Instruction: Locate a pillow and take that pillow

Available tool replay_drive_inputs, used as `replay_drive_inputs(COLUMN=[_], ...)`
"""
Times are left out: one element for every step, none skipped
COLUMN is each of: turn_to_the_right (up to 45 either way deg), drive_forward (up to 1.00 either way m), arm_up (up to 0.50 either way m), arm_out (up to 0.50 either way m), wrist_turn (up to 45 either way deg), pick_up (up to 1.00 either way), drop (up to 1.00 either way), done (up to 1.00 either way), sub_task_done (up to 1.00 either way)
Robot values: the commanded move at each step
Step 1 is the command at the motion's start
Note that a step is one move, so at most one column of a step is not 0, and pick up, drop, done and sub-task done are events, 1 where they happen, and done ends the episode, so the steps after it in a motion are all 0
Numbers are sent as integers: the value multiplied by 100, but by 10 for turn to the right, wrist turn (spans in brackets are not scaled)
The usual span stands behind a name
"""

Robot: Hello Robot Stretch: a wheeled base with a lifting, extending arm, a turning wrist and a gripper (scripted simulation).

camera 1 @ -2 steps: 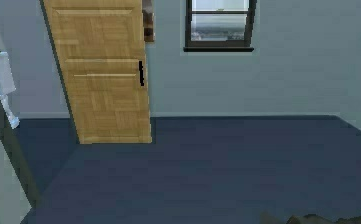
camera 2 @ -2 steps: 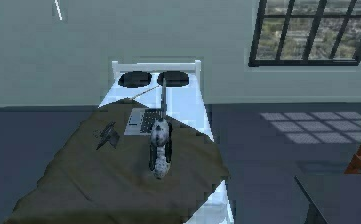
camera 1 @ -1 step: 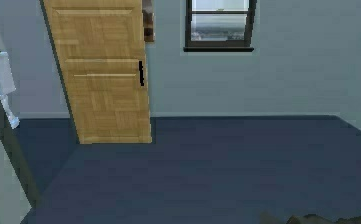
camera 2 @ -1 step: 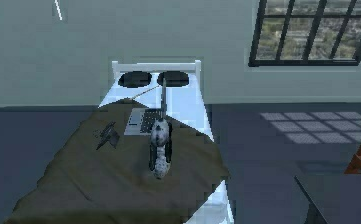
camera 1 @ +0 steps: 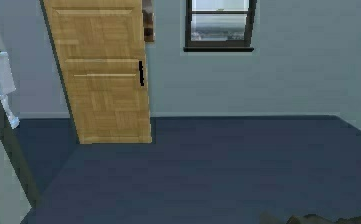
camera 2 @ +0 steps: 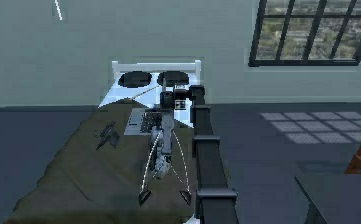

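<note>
Pillows: two plain dark oval ones, lying side by side at the head of the bed, leaning against the white headboard in the arm side view. Spreading below them, an olive blanket, carrying a flat grey thing and a small dark thing. Reaching out along the bed's right edge toward the pillows, the dark arm, with the pincer showing against the blanket. Not telling whether holding anything, blanket lying right behind it. Sitting in the wall farther right, a dark-framed window. Showing ahead in the forward view: a wooden door, another window, dark blue floor.
</note>
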Motion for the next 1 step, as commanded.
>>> replay_drive_inputs(turn_to_the_right=[0], drive_forward=[0], arm_up=[0], arm_out=[0], wrist_turn=[450], pick_up=[0], drop=[0], done=[0], sub_task_done=[0])
